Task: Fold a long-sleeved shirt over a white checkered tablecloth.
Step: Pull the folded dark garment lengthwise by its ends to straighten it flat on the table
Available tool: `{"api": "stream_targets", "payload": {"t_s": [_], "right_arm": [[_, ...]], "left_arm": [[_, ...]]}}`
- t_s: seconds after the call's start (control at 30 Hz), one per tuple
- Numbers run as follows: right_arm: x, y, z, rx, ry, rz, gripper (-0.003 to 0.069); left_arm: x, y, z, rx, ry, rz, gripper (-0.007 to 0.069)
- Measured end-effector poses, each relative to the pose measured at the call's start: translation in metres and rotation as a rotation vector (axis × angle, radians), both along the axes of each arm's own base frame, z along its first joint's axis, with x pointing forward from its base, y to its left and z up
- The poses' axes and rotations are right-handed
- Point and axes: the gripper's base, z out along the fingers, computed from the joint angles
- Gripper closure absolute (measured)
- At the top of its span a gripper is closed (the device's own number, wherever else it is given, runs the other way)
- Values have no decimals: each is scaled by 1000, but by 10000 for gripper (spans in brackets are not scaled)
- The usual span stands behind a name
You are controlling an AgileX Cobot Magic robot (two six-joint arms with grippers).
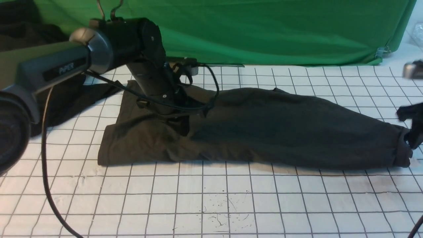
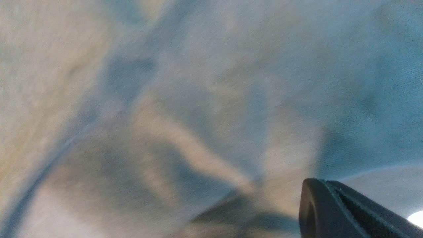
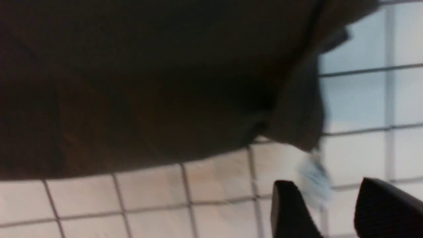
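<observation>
The long-sleeved shirt (image 1: 281,129) lies as a long dark band across the white checkered tablecloth (image 1: 211,198), its print hidden. My left arm (image 1: 148,66) reaches down onto the shirt's left part, and its gripper is buried in the cloth there. In the left wrist view the left gripper (image 2: 319,185) is shut, with shirt fabric (image 2: 165,99) close all round and creases running toward it. My right gripper (image 1: 411,132) stands at the shirt's right end. It is open (image 3: 330,195) and empty, just off the shirt's edge (image 3: 297,115) and a small white label (image 3: 314,178).
A blacker garment heap (image 1: 66,99) lies at the back left, behind the left arm. The green backdrop cloth (image 1: 264,29) hangs along the far edge. A black cable (image 1: 46,172) trails over the near left of the tablecloth.
</observation>
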Motion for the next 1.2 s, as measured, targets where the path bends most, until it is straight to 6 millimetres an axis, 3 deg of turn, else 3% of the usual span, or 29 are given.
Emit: {"api": "stream_targets", "payload": {"t_s": [0.1, 0.27, 0.43, 0.6, 0.73, 0.93, 1.2], "right_arm": [[8, 4, -21, 52, -31, -29, 387], [14, 3, -34, 57, -38, -45, 400], [17, 1, -46, 44, -13, -56, 423], [18, -1, -49, 14, -15, -39, 482], [17, -7, -49, -56, -11, 2, 627], [16, -10, -48, -102, -1, 75, 648], [14, -29, -35, -332, 20, 200, 650]], "left_arm": [[-1, -11, -11, 7, 4, -19, 629], [2, -15, -37, 35, 41, -14, 629], [4, -15, -42, 40, 52, -1, 629], [4, -15, -43, 42, 59, -2, 629], [4, -15, -43, 43, 61, -2, 628], [4, -15, -44, 43, 63, -3, 628], [5, -12, -44, 38, 76, 4, 628]]}}
